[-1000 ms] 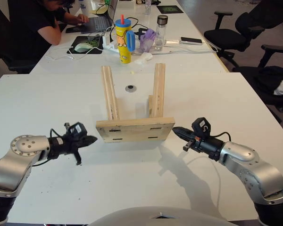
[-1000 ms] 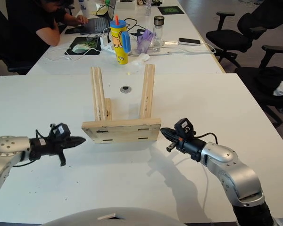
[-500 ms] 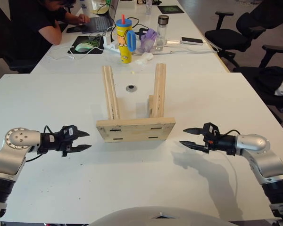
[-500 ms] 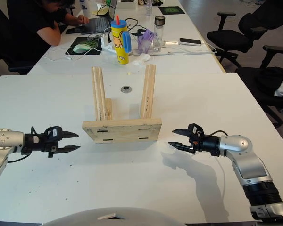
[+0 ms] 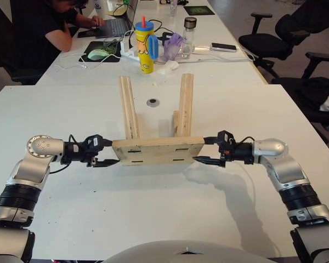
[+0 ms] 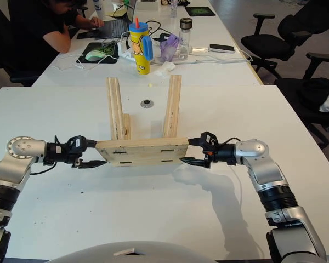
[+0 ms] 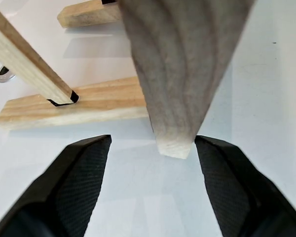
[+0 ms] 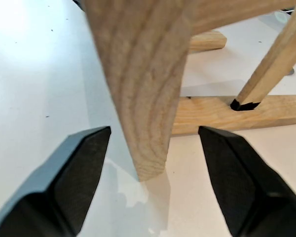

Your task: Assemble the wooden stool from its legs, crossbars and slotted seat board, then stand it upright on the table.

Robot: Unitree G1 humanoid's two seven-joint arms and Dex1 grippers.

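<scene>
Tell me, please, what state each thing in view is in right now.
stool: assembled, lying on its side, seat board on edge, legs pointing away from the robot; not yet upright.
left gripper: jaws open, straddling the seat board's left end.
right gripper: jaws open, straddling the seat board's right end.
yellow cup: upright, lid on, straw in.
bottle: upright, capped.
laptop: open.

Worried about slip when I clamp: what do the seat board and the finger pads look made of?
Seat board: pale bare-looking softwood, perhaps pine; grain lines and curved end rings show, no gloss. Finger pads: matte black with fine pebbled texture, probably rubber or plastic; cannot tell which.
</scene>
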